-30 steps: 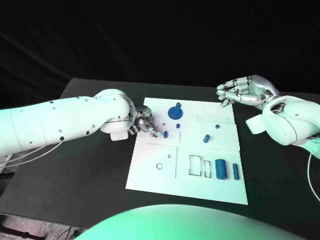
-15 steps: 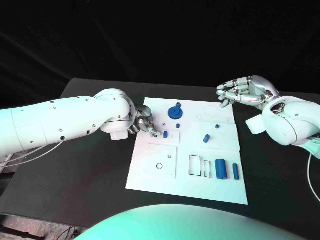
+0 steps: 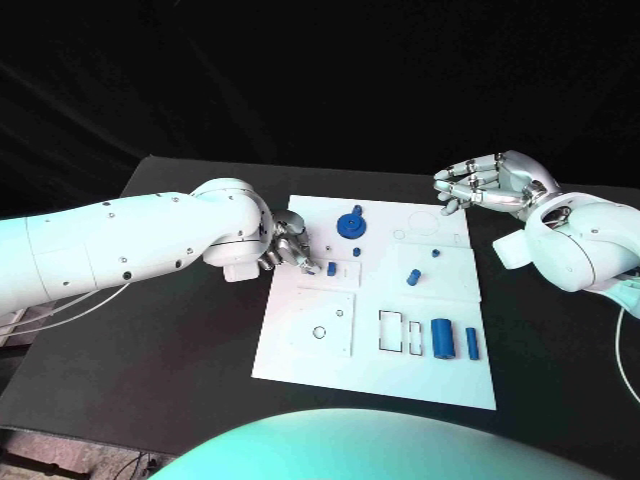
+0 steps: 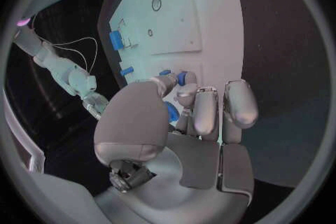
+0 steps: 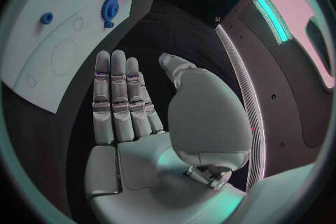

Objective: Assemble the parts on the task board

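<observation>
The white task board (image 3: 407, 372) lies in the middle of the black table. My left hand (image 3: 289, 245) is over the board's left edge, its thumb and a finger pinching a small blue part (image 3: 330, 268) above the board. The left wrist view shows the same blue part (image 4: 182, 77) between those fingertips of the left hand (image 4: 199, 123). My right hand (image 3: 486, 183) hovers above the table past the board's far right corner, holding nothing. In its wrist view the right hand (image 5: 140, 112) has straight fingers, with the thumb apart.
On the board are a blue gear-like part (image 3: 352, 222) at the far side, a blue peg (image 3: 411, 277) in the middle, and two blue cylinders (image 3: 443, 335) near the right edge beside rectangular slots. Black table (image 3: 162, 340) lies on both sides.
</observation>
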`<move>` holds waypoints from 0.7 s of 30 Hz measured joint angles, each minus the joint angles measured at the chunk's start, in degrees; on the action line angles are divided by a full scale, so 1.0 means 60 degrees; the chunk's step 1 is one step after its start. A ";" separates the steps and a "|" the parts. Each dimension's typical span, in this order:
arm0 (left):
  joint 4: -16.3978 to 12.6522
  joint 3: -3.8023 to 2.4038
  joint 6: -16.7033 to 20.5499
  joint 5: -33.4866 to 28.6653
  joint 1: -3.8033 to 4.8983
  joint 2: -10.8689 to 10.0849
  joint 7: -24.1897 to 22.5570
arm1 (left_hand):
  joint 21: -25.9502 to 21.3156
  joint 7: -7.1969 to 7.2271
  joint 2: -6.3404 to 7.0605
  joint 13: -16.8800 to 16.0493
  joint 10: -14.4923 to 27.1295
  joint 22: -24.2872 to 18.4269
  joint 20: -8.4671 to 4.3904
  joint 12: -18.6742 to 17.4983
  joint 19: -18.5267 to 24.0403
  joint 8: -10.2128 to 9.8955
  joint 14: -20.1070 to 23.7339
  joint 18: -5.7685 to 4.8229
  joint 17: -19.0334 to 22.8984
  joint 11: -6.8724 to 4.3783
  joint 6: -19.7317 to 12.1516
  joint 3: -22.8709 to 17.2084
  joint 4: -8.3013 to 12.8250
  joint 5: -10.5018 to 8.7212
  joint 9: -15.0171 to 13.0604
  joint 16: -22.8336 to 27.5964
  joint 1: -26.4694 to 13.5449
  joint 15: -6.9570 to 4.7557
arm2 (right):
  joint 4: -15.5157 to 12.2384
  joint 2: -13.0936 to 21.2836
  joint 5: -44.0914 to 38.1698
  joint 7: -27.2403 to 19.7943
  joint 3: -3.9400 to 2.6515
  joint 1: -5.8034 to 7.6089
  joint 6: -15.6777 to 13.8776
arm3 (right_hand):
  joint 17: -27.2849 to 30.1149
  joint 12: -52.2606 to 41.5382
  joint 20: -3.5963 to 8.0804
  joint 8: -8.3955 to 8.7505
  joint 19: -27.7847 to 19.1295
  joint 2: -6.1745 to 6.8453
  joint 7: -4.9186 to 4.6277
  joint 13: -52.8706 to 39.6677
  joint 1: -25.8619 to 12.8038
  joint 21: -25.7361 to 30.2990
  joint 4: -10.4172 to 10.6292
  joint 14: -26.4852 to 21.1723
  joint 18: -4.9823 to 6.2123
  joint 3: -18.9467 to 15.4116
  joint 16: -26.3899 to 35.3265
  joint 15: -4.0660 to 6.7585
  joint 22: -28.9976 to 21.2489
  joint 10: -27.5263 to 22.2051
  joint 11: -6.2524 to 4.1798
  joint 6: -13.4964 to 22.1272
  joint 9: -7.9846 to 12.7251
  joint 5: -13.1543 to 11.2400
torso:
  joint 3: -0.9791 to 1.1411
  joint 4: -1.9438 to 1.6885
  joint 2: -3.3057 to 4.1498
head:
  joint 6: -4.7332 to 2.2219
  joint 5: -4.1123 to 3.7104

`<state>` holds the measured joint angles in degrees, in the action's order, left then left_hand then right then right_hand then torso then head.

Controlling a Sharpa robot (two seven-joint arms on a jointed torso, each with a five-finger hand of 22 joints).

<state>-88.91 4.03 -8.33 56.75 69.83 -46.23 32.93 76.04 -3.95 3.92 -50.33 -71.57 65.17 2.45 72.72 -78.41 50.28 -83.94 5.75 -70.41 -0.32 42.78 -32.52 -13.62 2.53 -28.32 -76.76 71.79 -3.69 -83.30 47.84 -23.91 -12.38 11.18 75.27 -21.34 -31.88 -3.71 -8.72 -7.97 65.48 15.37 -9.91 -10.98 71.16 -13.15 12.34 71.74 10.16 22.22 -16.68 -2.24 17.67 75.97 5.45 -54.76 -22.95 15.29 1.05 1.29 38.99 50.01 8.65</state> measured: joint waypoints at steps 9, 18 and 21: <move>0.0025 0.0018 0.0154 -0.0452 -0.0036 -0.0052 -0.0020 | 0.0000 0.0064 0.0062 0.0018 0.0000 0.0001 0.0000 0.0000 0.0000 0.0590 0.0000 -0.0001 0.0001 0.0000 -0.0172 -0.0419 -0.0419 0.0024 -0.0360 0.0000 -0.0062 0.0001 | 0.0014 -0.0002 0.0000 0.0002 0.0000 -0.0030 0.0007 | 0.0001 0.0000 0.0000 0.0000 0.0000 0.0000 0.0000 0.0000 0.0000 0.0000 0.0000 0.0000 0.0000 0.0000 0.0000 0.0000 0.0001 0.0000 0.0000 0.0000 0.0001 0.0000 | 0.0000 0.0005 -0.0001 | 0.0000 -0.0001; 0.0032 0.0025 0.0222 -0.0852 -0.0061 -0.0107 -0.0016 | 0.0000 0.0063 0.0184 0.0018 -0.0034 0.0001 0.0000 0.0000 0.0000 0.0678 -0.0034 0.0000 0.0002 -0.0033 -0.0171 -0.0462 -0.0455 0.0053 -0.0375 0.0000 -0.0184 -0.0033 | 0.0024 -0.0006 0.0001 0.0004 0.0000 -0.0047 0.0017 | -0.0006 0.0000 0.0000 0.0000 0.0000 0.0000 0.0000 0.0000 0.0000 0.0000 -0.0001 0.0000 0.0000 0.0001 0.0000 0.0000 0.0001 0.0000 0.0000 0.0000 0.0002 0.0000 | 0.0000 0.0004 -0.0001 | 0.0000 -0.0014; 0.0019 0.0011 0.0221 -0.0968 -0.0065 -0.0133 -0.0005 | 0.0000 0.0046 0.0247 0.0018 -0.0035 0.0001 0.0001 0.0000 0.0000 0.0678 -0.0034 -0.0001 0.0002 -0.0033 -0.0186 -0.0825 -0.0120 0.0053 -0.0375 0.0000 -0.0249 -0.0033 | 0.0026 -0.0005 0.0001 0.0005 0.0001 -0.0049 0.0021 | -0.0006 0.0000 0.0000 0.0000 0.0000 0.0000 0.0000 0.0000 0.0000 0.0000 0.0000 0.0000 0.0000 0.0001 0.0000 0.0000 0.0001 0.0000 0.0000 0.0000 0.0002 0.0000 | 0.0000 0.0004 0.0000 | 0.0000 -0.0020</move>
<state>-88.79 4.09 -7.00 50.95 69.44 -47.03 32.90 76.04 -3.67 5.40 -50.22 -71.78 65.18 2.46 72.72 -78.41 54.35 -84.14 5.74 -70.39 -0.52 41.66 -37.47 -14.34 2.84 -30.57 -76.76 70.30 -3.89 -83.14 47.81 -23.90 -12.35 11.18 74.97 -21.21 -31.92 -3.71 -8.72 -7.97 65.47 15.37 -9.91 -10.98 71.17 -13.15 12.34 71.74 10.16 22.22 -16.68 -2.24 17.68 75.97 5.45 -54.76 -22.94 15.29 1.05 1.31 38.99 50.01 8.53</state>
